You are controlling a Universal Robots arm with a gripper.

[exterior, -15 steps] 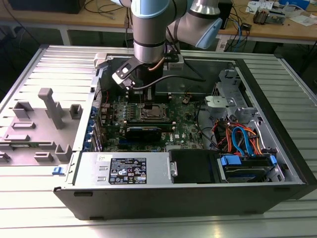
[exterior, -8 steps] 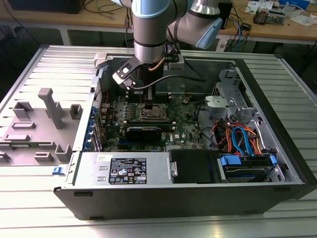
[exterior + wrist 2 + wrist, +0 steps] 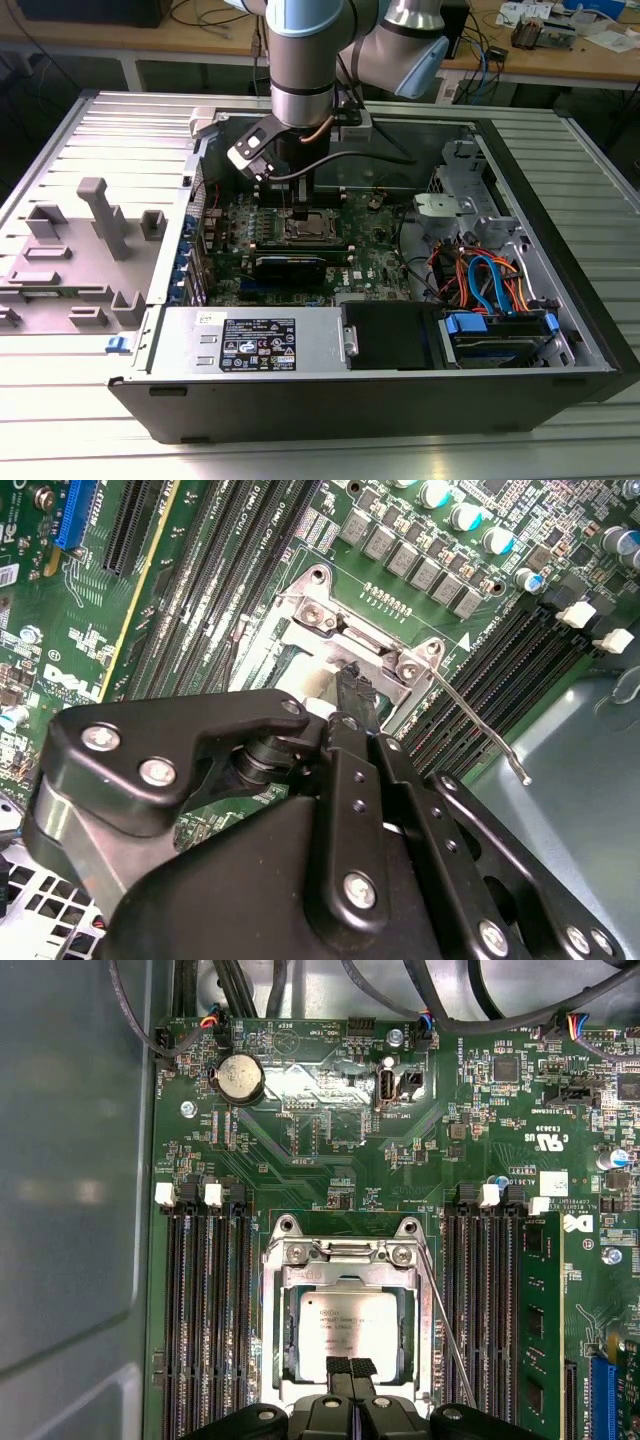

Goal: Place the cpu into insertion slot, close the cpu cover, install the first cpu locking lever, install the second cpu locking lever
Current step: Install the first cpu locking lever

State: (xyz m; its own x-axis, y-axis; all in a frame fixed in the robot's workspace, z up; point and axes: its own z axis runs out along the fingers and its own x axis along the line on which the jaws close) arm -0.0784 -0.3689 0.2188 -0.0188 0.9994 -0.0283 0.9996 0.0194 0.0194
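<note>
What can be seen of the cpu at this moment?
The cpu is a flat square chip with a dull silver-grey metal top carrying faint print. It lies level, showing through the square cut-out of the silver cpu cover around it. The shut gripper overlaps one edge in the first wrist view; contact cannot be confirmed.

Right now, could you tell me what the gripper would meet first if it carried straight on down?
The gripper would most likely meet the cpu, near its edge beside the cpu cover; depth is unclear, so the cover could come first.
</note>
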